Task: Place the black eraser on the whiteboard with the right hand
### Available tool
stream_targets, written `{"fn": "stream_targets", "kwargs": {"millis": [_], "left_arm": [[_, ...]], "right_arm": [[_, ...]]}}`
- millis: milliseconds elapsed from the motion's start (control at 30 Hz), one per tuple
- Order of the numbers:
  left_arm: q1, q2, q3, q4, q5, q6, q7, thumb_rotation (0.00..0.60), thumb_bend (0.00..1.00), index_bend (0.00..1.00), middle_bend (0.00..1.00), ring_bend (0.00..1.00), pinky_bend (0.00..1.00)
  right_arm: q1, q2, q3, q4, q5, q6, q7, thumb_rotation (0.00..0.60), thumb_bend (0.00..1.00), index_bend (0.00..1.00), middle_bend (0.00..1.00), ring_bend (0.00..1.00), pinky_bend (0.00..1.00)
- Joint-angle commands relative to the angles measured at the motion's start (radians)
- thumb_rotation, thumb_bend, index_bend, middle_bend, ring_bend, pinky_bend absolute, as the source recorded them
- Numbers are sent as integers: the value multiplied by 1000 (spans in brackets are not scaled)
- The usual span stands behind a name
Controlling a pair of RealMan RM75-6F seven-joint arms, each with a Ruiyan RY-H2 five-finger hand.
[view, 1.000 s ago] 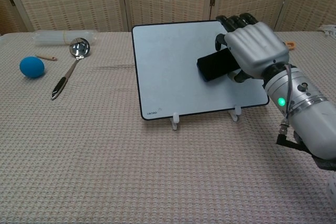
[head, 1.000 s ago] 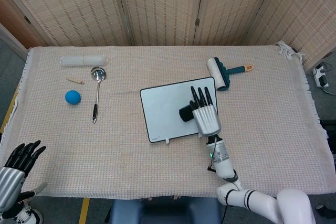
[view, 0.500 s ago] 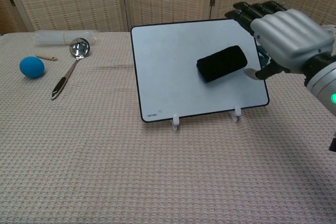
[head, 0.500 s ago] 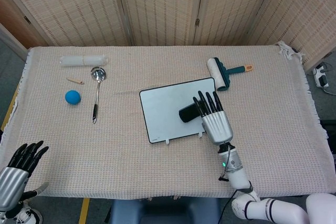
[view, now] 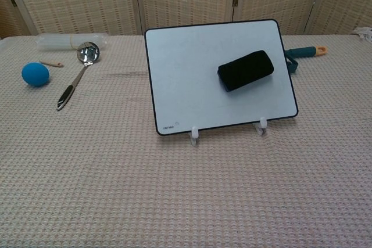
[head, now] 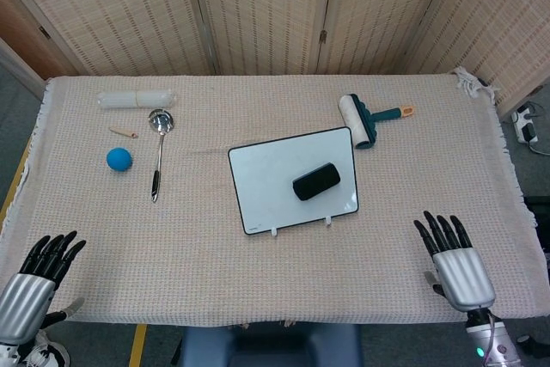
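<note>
The black eraser (head: 315,181) (view: 245,69) lies on the right half of the white whiteboard (head: 266,180) (view: 192,68), at the table's middle. No hand touches it. My right hand (head: 453,262) hangs at the table's near right edge in the head view, fingers spread, holding nothing, far from the board. At the near left corner my left hand (head: 34,278) is open too. The chest view shows neither hand.
A teal-handled lint roller (head: 363,119) lies just behind the board's right corner. At the far left are a blue ball (head: 119,158) (view: 35,74), a metal ladle (head: 158,148) (view: 79,71), a small wooden stick (head: 123,132) and a clear roll (head: 136,98).
My right hand has let go of the eraser and drawn back from the whiteboard to the table's near right edge, leaving the chest view. The eraser stays on the board.
</note>
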Motion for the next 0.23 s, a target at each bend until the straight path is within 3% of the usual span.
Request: {"fn": "stream_targets", "kwargs": {"millis": [33, 233], "left_arm": [[-1, -7, 0, 0, 1, -8, 18, 600, 198, 7, 26, 0, 0], [-2, -14, 4, -2, 5, -16, 38, 600, 198, 7, 27, 0, 0]], "right_arm": [[-113, 48, -61, 108, -60, 77, 220, 600, 291, 0, 0, 0, 0], [-142, 58, -51, 137, -114, 102, 245, 600, 292, 0, 0, 0, 0]]}}
